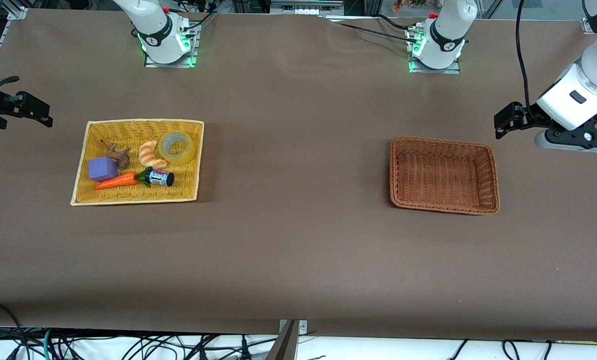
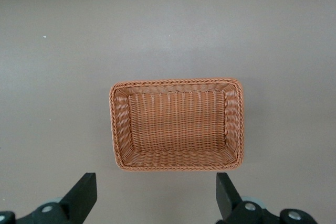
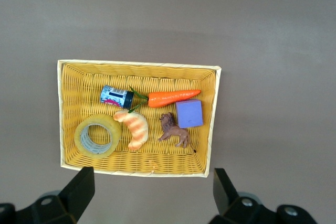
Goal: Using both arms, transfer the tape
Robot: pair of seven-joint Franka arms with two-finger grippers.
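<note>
The tape [image 1: 181, 159], a yellowish translucent ring with a grey core, lies flat in the yellow basket [image 1: 83, 165], in its corner nearest the right arm's base. It also shows in the right wrist view [image 3: 80, 139], next to the orange-striped croissant toy [image 3: 135, 127]. My right gripper [image 1: 47, 119] hangs open and empty over the bare table beside the yellow basket; its fingers [image 3: 84, 182] frame the basket's edge. My left gripper [image 1: 499, 131] hangs open and empty over the table beside the empty brown wicker basket [image 1: 493, 170], which also shows in the left wrist view [image 2: 113, 129].
The yellow basket also holds a purple cube [image 1: 102, 169], a toy carrot [image 1: 116, 181], a small dark can [image 1: 161, 177] and a brown toy lion [image 1: 118, 155]. A wide stretch of brown table [image 1: 298, 165] lies between the two baskets.
</note>
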